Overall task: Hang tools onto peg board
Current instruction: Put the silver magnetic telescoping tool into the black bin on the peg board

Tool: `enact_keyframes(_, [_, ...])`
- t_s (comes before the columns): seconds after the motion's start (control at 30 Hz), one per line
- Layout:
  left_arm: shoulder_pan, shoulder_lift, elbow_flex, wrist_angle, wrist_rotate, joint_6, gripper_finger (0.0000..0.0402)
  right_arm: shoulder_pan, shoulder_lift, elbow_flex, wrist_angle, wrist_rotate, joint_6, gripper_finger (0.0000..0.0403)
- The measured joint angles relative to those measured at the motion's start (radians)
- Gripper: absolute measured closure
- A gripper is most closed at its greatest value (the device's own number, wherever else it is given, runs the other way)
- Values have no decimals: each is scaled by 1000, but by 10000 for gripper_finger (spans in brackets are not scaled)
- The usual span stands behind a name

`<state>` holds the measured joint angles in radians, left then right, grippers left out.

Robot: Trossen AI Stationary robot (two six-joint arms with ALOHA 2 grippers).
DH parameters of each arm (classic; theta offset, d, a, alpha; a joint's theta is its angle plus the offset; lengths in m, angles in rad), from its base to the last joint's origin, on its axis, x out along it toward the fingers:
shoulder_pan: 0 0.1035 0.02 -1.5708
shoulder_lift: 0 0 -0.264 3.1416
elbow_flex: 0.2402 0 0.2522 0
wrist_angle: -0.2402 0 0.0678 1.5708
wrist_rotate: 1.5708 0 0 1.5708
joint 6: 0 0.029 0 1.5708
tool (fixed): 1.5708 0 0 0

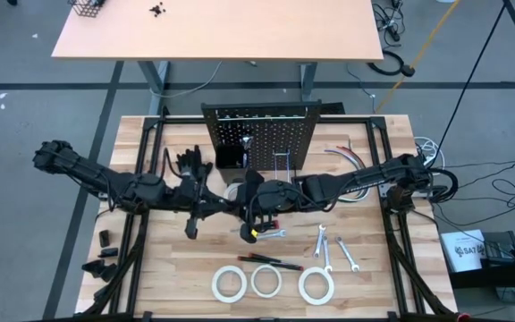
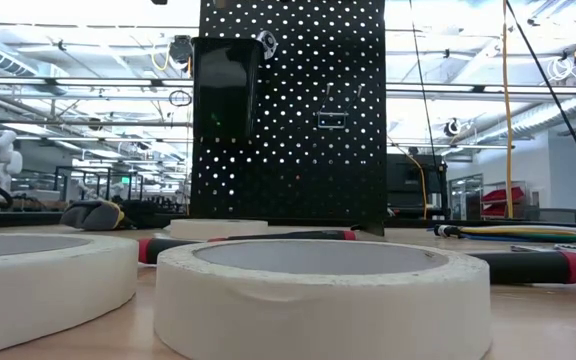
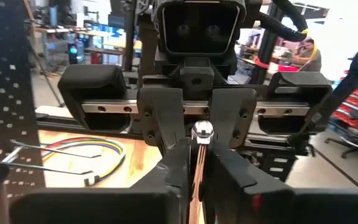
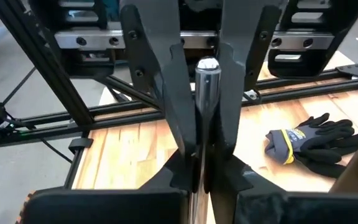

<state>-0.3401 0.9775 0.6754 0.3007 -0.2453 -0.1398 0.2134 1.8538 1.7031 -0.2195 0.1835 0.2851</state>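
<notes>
The ratchet (image 4: 207,93) is plain polished silver, its rounded end catching a white glint, and the fingers (image 4: 166,93) on either side of it are matte black. Beyond the ratchet lies a glove (image 4: 312,140), black with a grey cuff and a yellow edge. Behind the ratchet, the peg board (image 1: 262,134) is black with a regular grid of small pale holes (its bin (image 2: 226,85) is glossy black). In front of the ratchet lie three white tape rolls (image 1: 265,282) and screwdrivers (image 1: 271,262) with red-and-black handles. The table (image 1: 168,259) shows light wood in lengthwise strips.
</notes>
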Motion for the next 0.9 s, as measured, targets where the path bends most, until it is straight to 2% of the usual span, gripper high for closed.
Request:
enact_keyframes(0.2, [0,-3,0,1,-7,17,280,1,0,0,7,0,-10,383])
enact_keyframes(0.43, [0,-101,0,-71,-44,14,264,1,-32,0,6,47,-26,383])
enact_keyframes(0.5, [0,-147,0,-135,-58,14,263,1,-43,0,15,100,-42,383])
enact_keyframes(0.63, [0,-237,0,-253,-98,-39,262,5,-50,0,112,296,-88,383])
enact_keyframes(0.77, [0,-295,-1,-306,-104,-75,262,-13,-41,2,268,370,-140,383])
enact_keyframes(0.9, [-2,-308,-1,-317,-103,-91,262,-46,-38,2,321,493,-177,383])
